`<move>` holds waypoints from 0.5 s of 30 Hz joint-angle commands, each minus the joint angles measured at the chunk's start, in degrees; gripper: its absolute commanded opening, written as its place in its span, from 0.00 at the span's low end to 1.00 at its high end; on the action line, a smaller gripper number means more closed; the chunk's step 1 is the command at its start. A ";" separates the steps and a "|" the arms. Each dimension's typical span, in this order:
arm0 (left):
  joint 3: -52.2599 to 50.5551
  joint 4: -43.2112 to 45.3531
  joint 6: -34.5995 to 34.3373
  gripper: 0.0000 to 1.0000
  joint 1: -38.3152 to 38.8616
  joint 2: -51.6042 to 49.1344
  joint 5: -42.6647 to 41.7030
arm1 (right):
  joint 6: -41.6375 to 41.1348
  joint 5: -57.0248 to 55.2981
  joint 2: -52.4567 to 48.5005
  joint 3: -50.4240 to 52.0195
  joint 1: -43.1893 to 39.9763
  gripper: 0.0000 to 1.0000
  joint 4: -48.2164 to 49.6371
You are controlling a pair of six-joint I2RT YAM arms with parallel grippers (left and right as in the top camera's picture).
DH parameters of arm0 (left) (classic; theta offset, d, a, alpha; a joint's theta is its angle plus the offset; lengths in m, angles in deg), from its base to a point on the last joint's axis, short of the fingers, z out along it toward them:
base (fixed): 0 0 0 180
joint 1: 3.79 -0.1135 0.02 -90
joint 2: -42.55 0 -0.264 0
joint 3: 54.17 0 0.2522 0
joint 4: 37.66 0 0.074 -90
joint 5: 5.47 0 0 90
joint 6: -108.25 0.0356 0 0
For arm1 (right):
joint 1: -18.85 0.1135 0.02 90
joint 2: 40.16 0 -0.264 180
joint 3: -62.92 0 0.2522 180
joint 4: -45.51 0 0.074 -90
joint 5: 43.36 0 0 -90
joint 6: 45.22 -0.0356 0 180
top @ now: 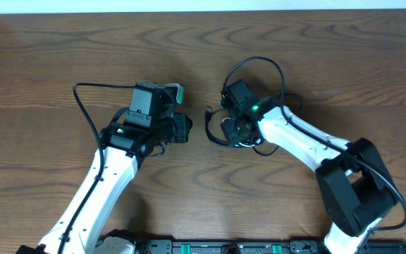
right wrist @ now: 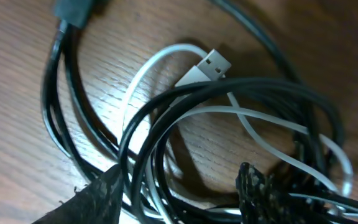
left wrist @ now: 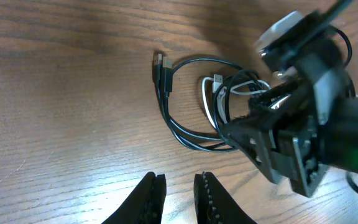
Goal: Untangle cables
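My right pincer point(right wrist: 180, 174) stands apart, its fingers straddling the tangle at the bottom of the right wrist view; strands of the black cable point(right wrist: 58, 118) and the white cable point(right wrist: 145, 71) pass between them. My left pincer point(left wrist: 179, 179) sits at the bottom edge of its view, fingers slightly apart with nothing between, clear of the bundle, which lies mid-frame on the counter point(left wrist: 55, 124). I count two cables, one black and one white; two black plugs point(left wrist: 160, 67); one white plug point(right wrist: 207, 65). The black plugs lie side by side, pointing to the top of the left wrist frame; the black loop's long axis runs top to bottom, leaning right. The white plug lies diagonally, its open end toward the upper right of the right wrist frame.
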 commanded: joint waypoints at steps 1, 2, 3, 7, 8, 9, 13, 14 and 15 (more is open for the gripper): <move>0.72 -0.13 0.79 0.21 -0.02 0.74 0.57 | -1.36 0.17 -1.03 0.31 0.28 0.52 0.28; 0.72 -0.13 0.76 0.21 -0.02 0.72 0.57 | -1.57 0.17 -1.03 0.31 0.39 0.51 0.66; 0.72 -0.15 0.76 0.21 -0.02 0.72 0.57 | -1.62 0.17 -1.03 0.31 0.44 0.49 0.90; 0.72 -0.15 0.76 0.21 -0.02 0.74 0.55 | -2.91 0.13 -1.03 0.31 0.46 0.27 1.73; 0.72 -0.15 0.76 0.21 -0.02 0.74 0.55 | -3.52 0.15 -1.03 0.31 0.44 0.17 1.84; 0.72 -0.15 0.76 0.21 -0.02 0.74 0.57 | -4.37 0.15 -1.03 0.31 0.44 0.07 1.95; 0.72 -0.26 0.76 0.21 0.00 0.72 0.55 | -5.86 0.20 -0.98 -0.13 0.37 0.01 1.97; 0.72 -0.35 0.79 0.21 -0.02 0.72 0.55 | -5.84 0.17 -0.83 -0.52 0.35 0.01 1.53; 0.72 -0.37 0.79 0.21 0.00 0.72 0.57 | -5.79 0.09 -0.61 -1.20 0.31 0.01 0.74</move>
